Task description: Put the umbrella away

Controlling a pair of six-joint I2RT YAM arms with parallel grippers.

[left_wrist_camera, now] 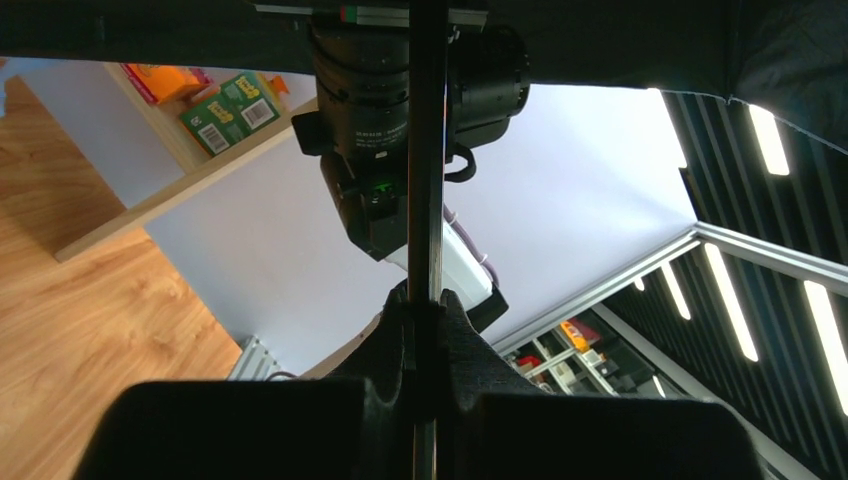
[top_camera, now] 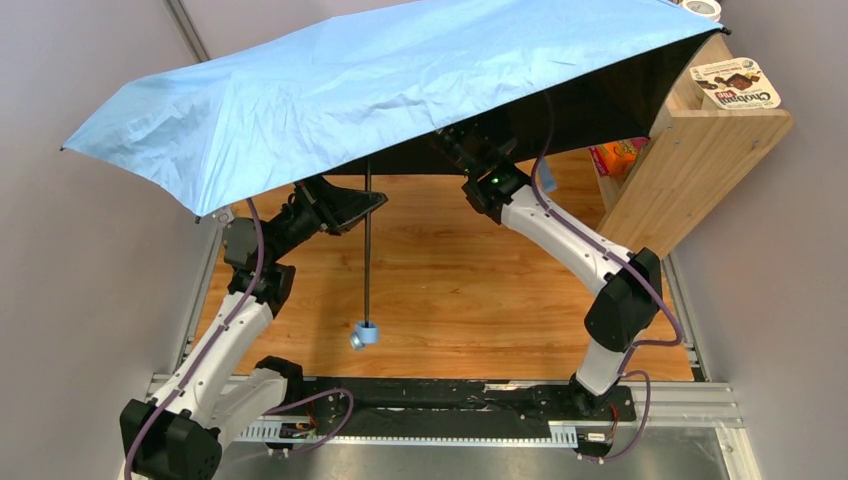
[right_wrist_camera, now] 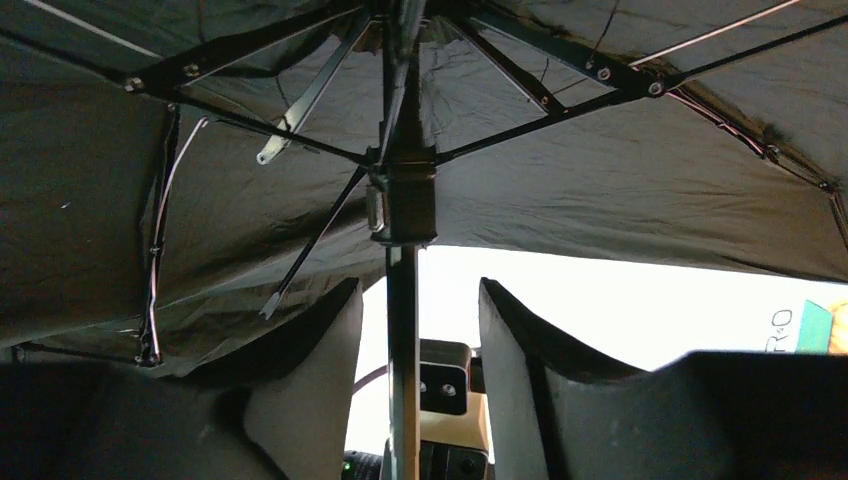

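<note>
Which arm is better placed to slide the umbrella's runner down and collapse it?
Right. The right claw, open, straddles the shaft just below the runner, while the left claw is shut on the shaft lower down, steadying the umbrella.

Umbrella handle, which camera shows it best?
The top external view: the light blue handle hangs unobstructed at the lower end of the shaft. Neither wrist view shows it: left wrist has only shaft, right wrist shaft and ribs.
</note>
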